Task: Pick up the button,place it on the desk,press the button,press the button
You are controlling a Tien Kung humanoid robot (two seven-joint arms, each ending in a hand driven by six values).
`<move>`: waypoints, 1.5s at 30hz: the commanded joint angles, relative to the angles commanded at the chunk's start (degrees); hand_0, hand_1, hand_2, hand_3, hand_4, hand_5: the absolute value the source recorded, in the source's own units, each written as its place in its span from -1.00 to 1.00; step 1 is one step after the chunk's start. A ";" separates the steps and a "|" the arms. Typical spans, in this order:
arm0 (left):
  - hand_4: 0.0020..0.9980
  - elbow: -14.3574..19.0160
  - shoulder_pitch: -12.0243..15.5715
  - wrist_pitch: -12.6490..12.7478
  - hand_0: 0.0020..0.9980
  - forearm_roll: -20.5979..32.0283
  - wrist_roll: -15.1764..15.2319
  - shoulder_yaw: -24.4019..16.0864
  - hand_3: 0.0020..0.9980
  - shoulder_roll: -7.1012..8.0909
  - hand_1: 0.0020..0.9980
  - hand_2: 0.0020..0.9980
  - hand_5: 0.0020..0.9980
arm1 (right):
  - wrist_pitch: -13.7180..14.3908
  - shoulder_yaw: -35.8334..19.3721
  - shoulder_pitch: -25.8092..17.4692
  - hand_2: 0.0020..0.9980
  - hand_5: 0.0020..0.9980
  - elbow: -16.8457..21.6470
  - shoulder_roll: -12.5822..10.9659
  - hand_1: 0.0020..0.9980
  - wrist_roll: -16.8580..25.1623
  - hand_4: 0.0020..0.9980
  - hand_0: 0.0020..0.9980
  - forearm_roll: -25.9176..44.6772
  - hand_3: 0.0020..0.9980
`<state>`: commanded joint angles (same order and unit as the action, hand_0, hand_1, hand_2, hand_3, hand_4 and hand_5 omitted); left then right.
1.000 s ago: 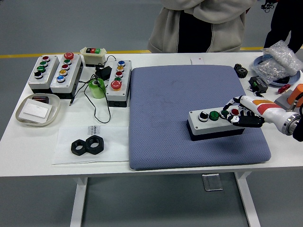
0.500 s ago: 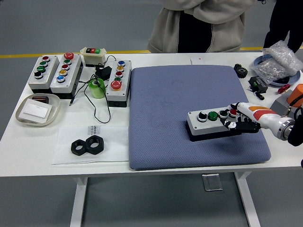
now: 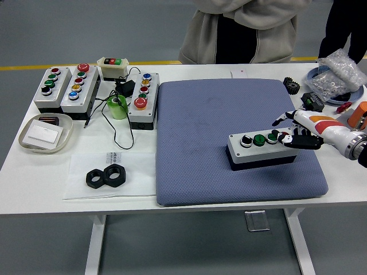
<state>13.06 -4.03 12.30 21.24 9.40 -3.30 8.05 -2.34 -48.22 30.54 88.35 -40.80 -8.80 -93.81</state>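
I see my right hand (image 3: pixel 299 130) at 3 o'clock, fingers (image 3: pixel 282 120) spread wide, holding nothing, touching the button box's (image 3: pixel 261 149) right end on the blue pad (image 3: pixel 218 114).

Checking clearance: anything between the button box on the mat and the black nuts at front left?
Head view: only bare blue mat and white table between the button box and black nuts.

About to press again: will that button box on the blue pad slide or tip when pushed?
The button box looks rigid and low, so tipping seems unlikely. The textured pad under it probably grips, limiting sliding, but may give a little. The right robot hand sits at the box's right end, so an off-centre press might rock it slightly.
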 joint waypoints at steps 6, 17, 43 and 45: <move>0.30 -0.02 -0.10 -0.03 0.47 0.25 0.11 0.20 0.66 0.04 0.68 0.80 1.00 | 2.35 -2.78 -0.95 -0.56 0.66 0.60 -0.20 -0.73 0.30 0.22 -0.63 0.97 0.44; 0.29 -0.04 -0.10 -0.07 0.47 0.21 0.12 0.15 0.66 -0.03 0.68 0.80 1.00 | 19.75 -11.10 -5.23 0.26 0.11 1.12 1.00 0.20 6.40 0.21 0.26 9.45 0.60; 0.29 -0.07 0.38 0.02 0.47 -1.78 -0.46 -0.95 0.66 -0.04 0.68 0.80 1.00 | 16.27 -29.40 -16.85 0.93 0.14 -1.89 4.93 0.83 13.23 0.30 0.98 54.21 0.92; 0.29 -0.09 0.42 0.06 0.47 -2.24 -0.59 -1.24 0.66 -0.05 0.68 0.80 1.00 | 15.68 -30.13 -17.64 0.90 0.18 -2.34 5.39 0.81 12.75 0.29 0.98 54.74 0.89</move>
<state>12.97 -3.60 12.36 19.00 8.80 -4.54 8.00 13.34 -78.34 12.90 86.01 -35.41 3.95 -39.07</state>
